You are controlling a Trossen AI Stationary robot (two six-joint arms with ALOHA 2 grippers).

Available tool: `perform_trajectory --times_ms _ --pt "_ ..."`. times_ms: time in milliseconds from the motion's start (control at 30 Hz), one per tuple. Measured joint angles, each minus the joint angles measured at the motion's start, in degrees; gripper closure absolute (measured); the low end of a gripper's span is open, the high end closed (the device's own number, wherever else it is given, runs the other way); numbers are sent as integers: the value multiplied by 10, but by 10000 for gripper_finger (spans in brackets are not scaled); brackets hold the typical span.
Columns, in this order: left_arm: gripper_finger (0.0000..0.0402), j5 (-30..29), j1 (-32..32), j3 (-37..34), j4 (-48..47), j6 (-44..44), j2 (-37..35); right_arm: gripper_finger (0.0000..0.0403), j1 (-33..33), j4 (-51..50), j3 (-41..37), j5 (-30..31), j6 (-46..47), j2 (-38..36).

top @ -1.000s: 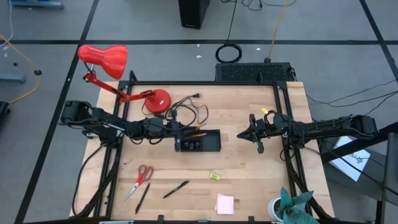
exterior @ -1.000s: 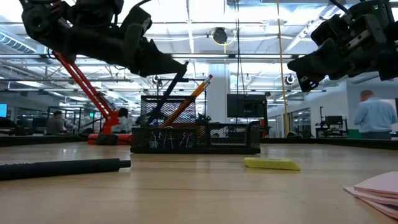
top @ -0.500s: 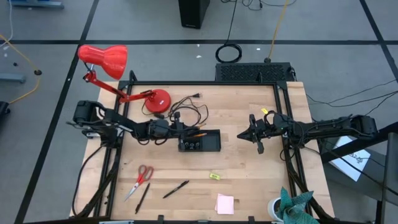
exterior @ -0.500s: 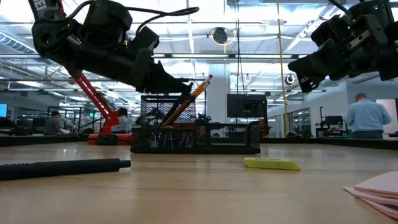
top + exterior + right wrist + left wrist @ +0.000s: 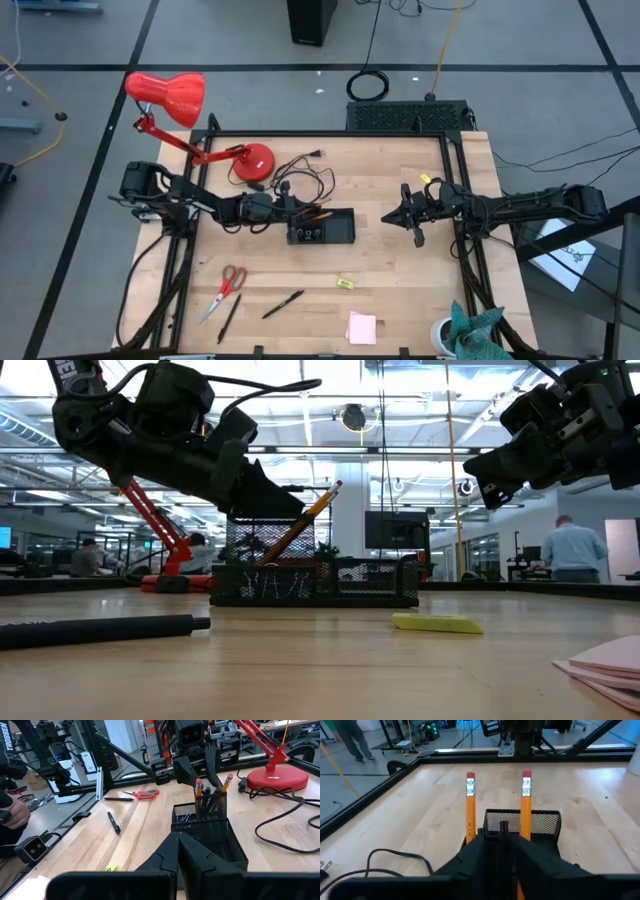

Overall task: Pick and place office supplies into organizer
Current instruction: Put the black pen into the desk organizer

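The black organizer (image 5: 321, 227) sits near the middle of the table (image 5: 400, 290), just right of the lamp cord (image 5: 300, 175) and near-right of the red lamp base (image 5: 251, 161). Its left end is a taller mesh cup holding two orange pencils (image 5: 470, 805), which lean with their eraser ends up; in the low view one pencil (image 5: 300, 520) slants up to the right above the mesh. Binder clips (image 5: 311, 236) lie in a low compartment.

The left gripper (image 5: 290, 207) hangs at the organizer's left end, right over the pencil cup. In its wrist view the fingers (image 5: 480, 857) are partly open, with a dark thin thing standing just past their tips in the cup; they do not grip it.

The right gripper (image 5: 399, 216) hovers above the table right of the organizer, well apart from it, its fingers (image 5: 165, 855) closed together with nothing between them.

Supplies lie on the near part of the table: red-handled scissors (image 5: 224, 289) at the left, a dark pen (image 5: 229, 318) beside them, another pen (image 5: 283, 304) nearer the middle, a small yellow item (image 5: 345, 284) near the organizer's right end, and a pink pad (image 5: 362, 327) at the near edge. A person (image 5: 574, 550) stands in the room beyond the table.
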Motion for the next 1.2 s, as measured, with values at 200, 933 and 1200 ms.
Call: perform_trajectory --times_ms 200,933,1200 --pt "231 0 -2 6 0 17 -12 399 0 -5 0 0 0 0" --pt "295 -98 -289 353 -772 -374 7 399 0 -10 0 0 0 0" --pt "236 -12 -318 358 -754 -504 93 399 0 -8 0 1 0 0"
